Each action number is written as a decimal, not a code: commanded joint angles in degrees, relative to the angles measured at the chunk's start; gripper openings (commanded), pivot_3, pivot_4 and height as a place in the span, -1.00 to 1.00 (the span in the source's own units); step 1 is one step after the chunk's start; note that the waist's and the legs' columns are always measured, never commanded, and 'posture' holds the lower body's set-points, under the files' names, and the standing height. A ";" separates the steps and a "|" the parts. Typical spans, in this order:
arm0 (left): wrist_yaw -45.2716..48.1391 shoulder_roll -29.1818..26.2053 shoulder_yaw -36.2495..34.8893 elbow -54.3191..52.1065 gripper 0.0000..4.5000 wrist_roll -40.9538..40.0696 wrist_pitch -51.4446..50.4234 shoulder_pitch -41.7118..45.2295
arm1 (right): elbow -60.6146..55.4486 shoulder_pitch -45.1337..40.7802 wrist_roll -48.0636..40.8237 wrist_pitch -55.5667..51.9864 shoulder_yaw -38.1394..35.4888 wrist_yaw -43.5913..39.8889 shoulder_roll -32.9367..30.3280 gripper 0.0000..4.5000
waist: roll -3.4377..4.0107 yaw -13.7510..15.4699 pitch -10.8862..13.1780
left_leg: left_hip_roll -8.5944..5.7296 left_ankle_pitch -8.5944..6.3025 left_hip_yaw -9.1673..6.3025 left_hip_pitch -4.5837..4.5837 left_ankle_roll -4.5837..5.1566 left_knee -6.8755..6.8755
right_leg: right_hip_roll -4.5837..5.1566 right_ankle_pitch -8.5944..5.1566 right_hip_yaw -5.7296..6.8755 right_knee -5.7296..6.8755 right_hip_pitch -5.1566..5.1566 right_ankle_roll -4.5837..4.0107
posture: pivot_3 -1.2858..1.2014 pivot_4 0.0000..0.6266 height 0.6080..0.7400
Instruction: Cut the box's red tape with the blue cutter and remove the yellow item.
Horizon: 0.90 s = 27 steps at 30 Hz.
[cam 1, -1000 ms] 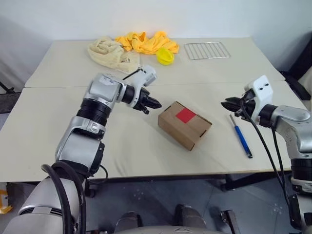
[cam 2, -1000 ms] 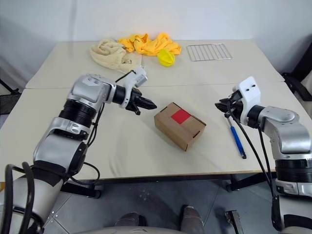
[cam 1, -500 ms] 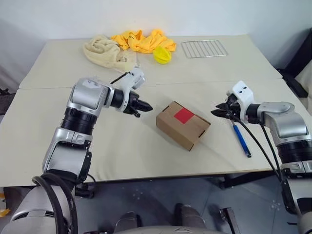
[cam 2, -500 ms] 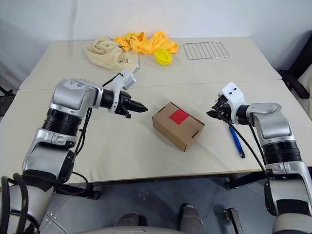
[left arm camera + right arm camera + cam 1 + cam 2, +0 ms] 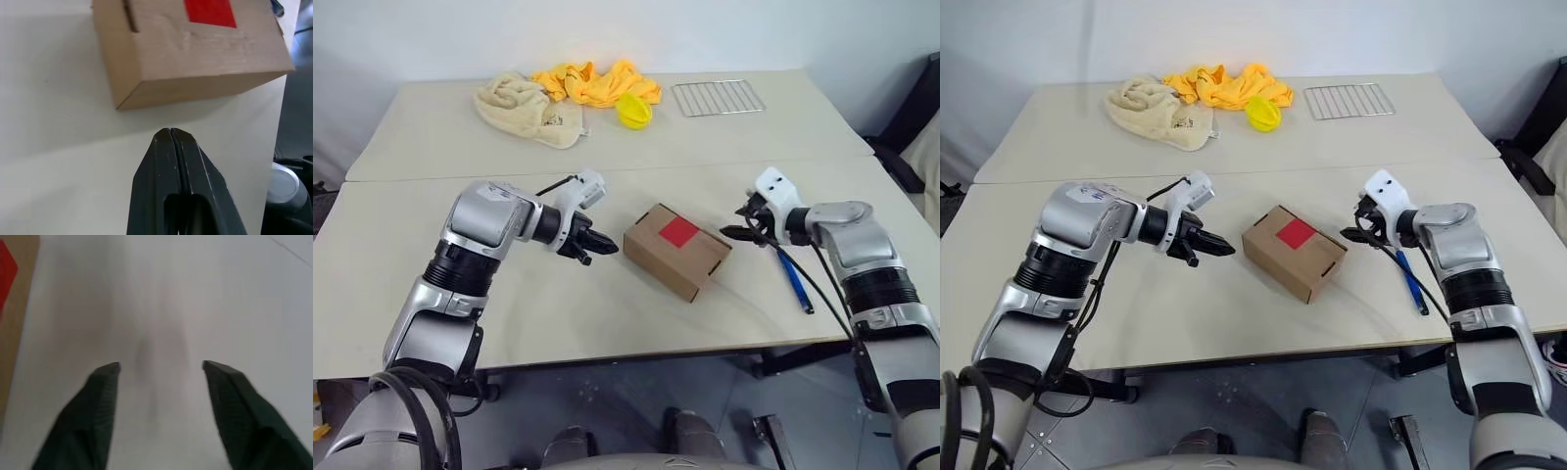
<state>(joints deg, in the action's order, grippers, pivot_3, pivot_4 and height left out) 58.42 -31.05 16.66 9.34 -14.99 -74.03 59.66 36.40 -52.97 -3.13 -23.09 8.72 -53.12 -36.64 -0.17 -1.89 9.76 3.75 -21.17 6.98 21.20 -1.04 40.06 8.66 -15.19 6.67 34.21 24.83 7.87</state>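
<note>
The blue cutter [image 5: 794,277] lies flat on the surface [image 5: 607,313], right of the box [image 5: 676,251] and just beside the right pincer [image 5: 736,232]. We judge it light, stiff and smooth, so it may roll; we should take it at the middle of the blue handle, away from the thin metal end. The right pincer is released and empty. The left pincer [image 5: 604,248] is clenched on nothing, near the box's left side. The red tape [image 5: 679,231] is uncut.
</note>
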 commanded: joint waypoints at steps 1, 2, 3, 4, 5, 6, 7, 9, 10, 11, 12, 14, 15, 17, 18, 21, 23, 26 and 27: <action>-0.23 -0.15 0.69 -3.06 -1.00 -2.32 -1.03 -0.69 | -0.89 -1.90 0.46 1.16 -0.42 -0.96 0.46 -0.31 | 0.01 -0.07 0.00 | 0.00 0.00 0.00 0.00 -0.01 0.00 | 0.00 0.00 0.00 0.00 0.00 0.00 | 0.03 -0.52 1.00; -0.44 0.09 0.75 -3.43 -1.00 -2.87 -1.21 -0.81 | -1.25 -1.88 0.42 1.02 -0.47 -1.40 0.70 -0.48 | 0.01 -0.02 0.00 | 0.00 0.00 0.00 0.00 -0.01 0.01 | 0.00 0.00 -0.01 0.01 0.00 0.00 | 0.03 -0.52 1.00; -0.67 0.28 0.80 -3.60 -1.00 -3.26 -1.33 -0.83 | -1.37 -1.91 0.41 0.95 -0.60 -1.69 0.80 -0.61 | 0.01 0.07 0.00 | 0.00 0.00 -0.01 0.00 -0.01 0.01 | 0.00 0.00 0.00 0.01 0.00 0.00 | 0.03 -0.52 1.00; -0.86 0.55 1.13 -3.84 -1.00 -3.62 -1.51 -0.95 | -1.77 -1.91 0.43 0.64 -0.61 -1.88 0.93 -0.79 | 0.00 0.16 0.00 | 0.00 0.00 -0.01 0.00 -0.01 0.02 | 0.00 0.00 0.00 0.01 -0.01 0.00 | 0.03 -0.52 1.00; -1.12 0.93 1.90 -3.89 -1.00 -3.73 -1.49 -1.14 | -2.31 -1.84 0.54 0.39 -0.48 -2.04 1.05 -0.92 | 0.00 0.22 0.00 | 0.00 0.00 -0.02 0.00 0.00 0.03 | 0.00 0.00 0.00 0.01 -0.02 0.00 | 0.03 -0.52 1.00; -1.44 1.31 2.81 -3.65 -1.00 -3.65 -1.40 -1.24 | -2.90 -1.71 0.66 0.19 -0.28 -2.29 1.10 -0.98 | 0.01 0.24 0.00 | 0.00 0.00 -0.02 0.01 0.00 0.05 | 0.00 0.00 0.00 0.01 -0.02 0.00 | 0.03 -0.52 1.00; -1.82 1.73 3.72 -3.22 -1.00 -3.40 -1.00 -1.28 | -3.68 -1.46 0.74 0.01 -0.08 -2.67 1.08 -0.98 | 0.01 0.23 0.00 | 0.00 0.00 -0.01 0.00 0.00 0.05 | 0.00 0.00 -0.01 0.01 -0.03 0.00 | 0.03 -0.52 1.00; -2.44 2.81 4.92 -2.03 -1.00 -2.99 0.14 -1.07 | -5.61 -0.76 0.81 -0.64 0.19 -3.55 0.90 -0.98 | 0.01 0.20 0.00 | 0.00 0.00 -0.01 0.00 0.00 0.05 | 0.00 0.00 -0.01 0.02 -0.03 0.00 | 0.03 -0.52 1.00; -2.72 3.83 5.23 -0.96 -1.00 -2.87 1.00 -0.72 | -7.20 -0.16 0.89 -1.50 0.35 -3.99 0.69 -0.98 | 0.01 0.20 0.00 | 0.00 0.00 -0.02 0.00 0.00 0.05 | 0.00 0.00 -0.01 0.03 -0.03 0.00 | 0.03 -0.52 1.00; -2.99 4.92 5.34 0.13 -1.00 -2.80 1.97 -0.34 | -8.87 0.52 0.99 -2.43 0.51 -4.40 0.39 -0.98 | 0.01 0.19 0.00 | 0.00 0.00 -0.02 0.00 0.00 0.05 | 0.00 0.00 -0.01 0.03 -0.03 0.00 | 0.03 -0.52 1.00; -3.17 5.64 5.38 0.89 -1.00 -2.76 2.63 -0.07 | -10.07 1.01 1.08 -3.13 0.59 -4.65 0.20 -0.98 | 0.01 0.22 0.00 | 0.00 0.00 -0.02 -0.01 0.00 0.06 | 0.00 0.00 -0.01 0.05 -0.02 0.00 | 0.03 -0.52 1.00; -4.80 8.21 4.72 4.18 -1.00 -2.24 4.16 0.83 | -14.26 2.87 1.18 -5.21 0.91 -5.34 -0.66 -0.98 | 0.01 0.32 0.00 | 0.00 0.00 -0.02 0.00 0.00 0.06 | 0.00 0.00 -0.01 0.05 -0.02 0.00 | 0.03 -0.52 1.00; -5.68 9.46 4.71 6.20 -1.00 -1.63 5.57 1.25 | -17.24 4.20 1.10 -6.91 1.15 -5.70 -1.27 -0.98 | 0.01 0.40 0.00 | 0.00 0.00 -0.02 -0.01 0.00 0.08 | 0.00 0.00 -0.01 0.07 -0.03 0.00 | 0.03 -0.52 1.00; -6.99 11.23 4.72 9.56 -1.00 -0.71 7.85 1.97 | -22.80 6.66 0.48 -10.33 1.28 -6.38 -2.26 -0.98 | 0.01 0.43 0.00 | -0.01 0.00 -0.03 0.01 0.00 0.09 | 0.00 0.00 0.00 0.05 -0.04 0.00 | 0.03 -0.52 1.00; -7.63 12.09 4.54 11.26 -1.00 -0.30 8.86 2.37 | -26.16 8.09 -0.19 -12.54 1.25 -6.83 -2.80 -0.98 | 0.01 0.40 0.00 | -0.01 0.00 -0.02 0.02 0.00 0.10 | 0.00 0.00 0.00 0.05 -0.04 0.00 | 0.03 -0.52 1.00; -7.95 13.38 4.53 15.21 -1.00 0.68 11.27 3.83 | -35.76 11.87 -1.91 -18.91 1.00 -7.00 -3.99 -0.98 | 0.01 0.37 0.00 | -0.01 0.00 -0.02 0.01 0.00 0.08 | 0.00 0.00 0.00 0.05 -0.03 0.00 | 0.03 -0.52 1.00; -7.37 13.43 4.76 16.42 -1.00 0.96 12.11 4.53 | -39.94 13.36 -2.75 -21.72 0.72 -6.31 -4.36 -0.98 | 0.01 0.24 0.00 | -0.01 0.00 -0.02 -0.01 0.00 0.08 | 0.00 0.00 -0.01 0.06 -0.02 0.00 | 0.03 -0.52 1.00; -5.77 12.68 5.38 17.09 -1.00 1.45 12.83 5.25 | -44.32 14.55 -3.68 -25.38 0.60 -5.22 -4.53 -0.98 | 0.01 0.30 0.00 | -0.01 0.00 0.00 -0.03 0.00 0.09 | 0.00 0.00 -0.03 0.09 -0.02 0.00 | 0.03 -0.52 1.00; -5.37 12.48 5.43 17.26 -1.00 1.61 12.97 5.42 | -45.33 14.78 -3.99 -26.26 0.61 -4.92 -4.57 -0.98 | 0.01 0.33 0.00 | -0.01 0.00 -0.01 -0.04 0.00 0.09 | 0.00 0.00 -0.03 0.11 -0.03 0.00 | 0.03 -0.52 1.00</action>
<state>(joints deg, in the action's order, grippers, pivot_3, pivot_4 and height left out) 51.49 -18.71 22.44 27.60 -13.29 -62.46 63.04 -4.81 -38.18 -5.08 -48.05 10.61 -58.14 -41.14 -0.16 -1.56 9.75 3.74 -21.17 6.96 21.17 -1.04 40.16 8.66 -15.19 6.64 34.32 24.80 7.87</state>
